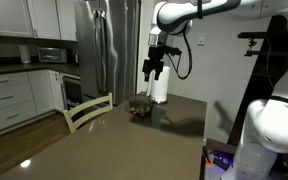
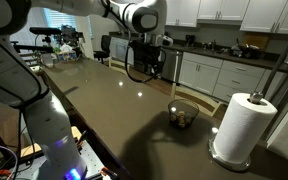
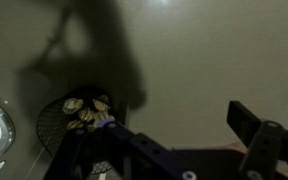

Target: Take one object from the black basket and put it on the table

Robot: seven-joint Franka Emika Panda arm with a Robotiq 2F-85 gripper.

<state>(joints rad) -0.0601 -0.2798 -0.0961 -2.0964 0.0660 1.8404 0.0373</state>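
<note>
The black basket [image 1: 139, 106] is a small low round dark basket on the dark brown glossy table [image 1: 104, 140], next to a white paper-towel roll [image 1: 161, 88]. It holds several small light objects, seen in the wrist view [image 3: 81, 118] and in an exterior view [image 2: 183, 115]. My gripper [image 1: 154, 69] hangs well above the table, higher than the basket and a little to one side of it. It also shows in an exterior view [image 2: 150, 62]. In the wrist view my gripper [image 3: 174, 132] is open and empty, with bare table [image 3: 204, 60] between its fingers.
The paper-towel roll [image 2: 246, 125] stands close beside the basket near the table's edge. A light wooden chair [image 1: 87, 110] is pushed against the table. A steel fridge [image 1: 109, 45] and white kitchen counters [image 2: 219, 70] stand behind. The robot's white base [image 1: 274, 125] is at the table's near end.
</note>
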